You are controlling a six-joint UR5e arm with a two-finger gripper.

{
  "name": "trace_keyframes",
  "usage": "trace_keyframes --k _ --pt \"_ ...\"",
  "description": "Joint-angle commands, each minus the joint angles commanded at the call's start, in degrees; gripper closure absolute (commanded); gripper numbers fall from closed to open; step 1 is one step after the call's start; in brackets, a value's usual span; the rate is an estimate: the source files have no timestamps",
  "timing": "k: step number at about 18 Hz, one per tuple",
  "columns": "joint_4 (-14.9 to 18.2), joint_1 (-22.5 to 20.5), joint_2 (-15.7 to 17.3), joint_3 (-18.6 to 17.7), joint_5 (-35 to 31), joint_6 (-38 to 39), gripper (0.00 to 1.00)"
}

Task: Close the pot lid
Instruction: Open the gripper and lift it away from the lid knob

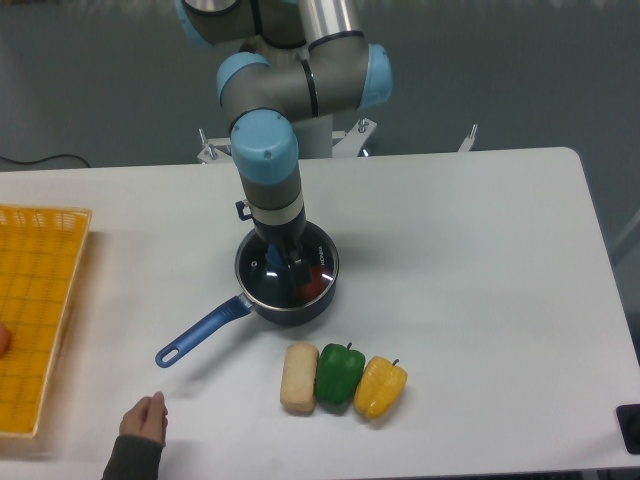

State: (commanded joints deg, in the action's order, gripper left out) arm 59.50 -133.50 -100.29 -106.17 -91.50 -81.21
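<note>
Hand (pixel 145 420) showed at the bottom left edge of my view. Above it, at lower centre, sat a beige block (pixel 299 377), a green pepper (pixel 339 372) and a yellow pepper (pixel 381 387) in a row. Mid-frame on the white tabletop (pixel 480 250) I saw the pot (pixel 288 285), handle pointing lower left, the lid (pixel 311 262) resting on it. The fingers (pixel 285 264) stood over the lid's centre; I could not tell their opening. A yellow basket (pixel 35 310) lay at left.
</note>
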Motion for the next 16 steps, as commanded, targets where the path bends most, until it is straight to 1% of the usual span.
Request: trace_keyframes --k 3,6,7,11,14,16 --pt "1.8 -1.4 1.1 1.0 0.0 -0.1 0.00" --pt "3.3 -3.0 1.4 3.5 0.0 -0.4 0.00" --pt "4.1 -3.3 1.4 4.5 -0.1 -0.4 0.00" --pt "10.0 -5.6 1.3 8.1 -0.1 -0.4 0.00" --pt "11.5 -7.9 1.3 9.2 -0.3 -0.6 0.00" --pt "12.8 -9.2 1.4 9.7 -0.4 -3.2 0.00"
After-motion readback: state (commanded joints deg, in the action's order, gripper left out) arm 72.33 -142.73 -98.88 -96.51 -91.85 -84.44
